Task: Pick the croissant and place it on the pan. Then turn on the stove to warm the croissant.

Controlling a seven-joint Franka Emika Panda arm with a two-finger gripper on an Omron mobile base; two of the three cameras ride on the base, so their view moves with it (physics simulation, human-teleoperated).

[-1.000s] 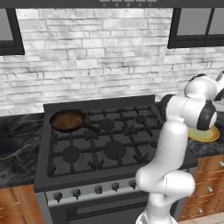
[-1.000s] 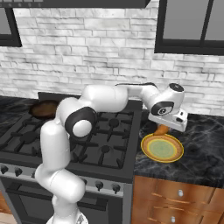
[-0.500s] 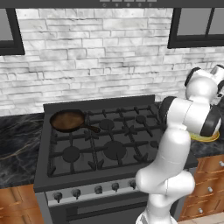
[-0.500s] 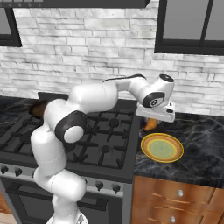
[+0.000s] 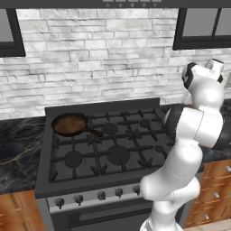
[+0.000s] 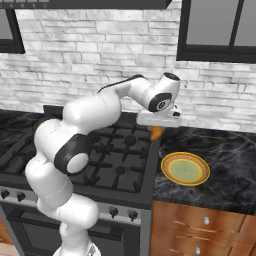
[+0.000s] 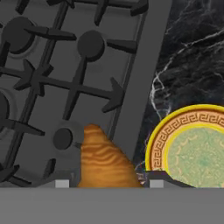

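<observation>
held the croissant [image 7: 103, 159] between closed jaws of the gripper [image 6: 157, 131], lifted above the stove [image 6: 122, 150] right edge.

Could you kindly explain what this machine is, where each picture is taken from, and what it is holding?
It is a white robot arm on a drivable base, in a rendered kitchen. Two cameras sit behind it, left and right; the third rides on its hand, looking along the fingers. Before it is the stove, with the pan on the rear left burner. A yellow plate lies on the dark counter beside the stove. The gripper is shut on the croissant, carried above the stove's right edge.
</observation>
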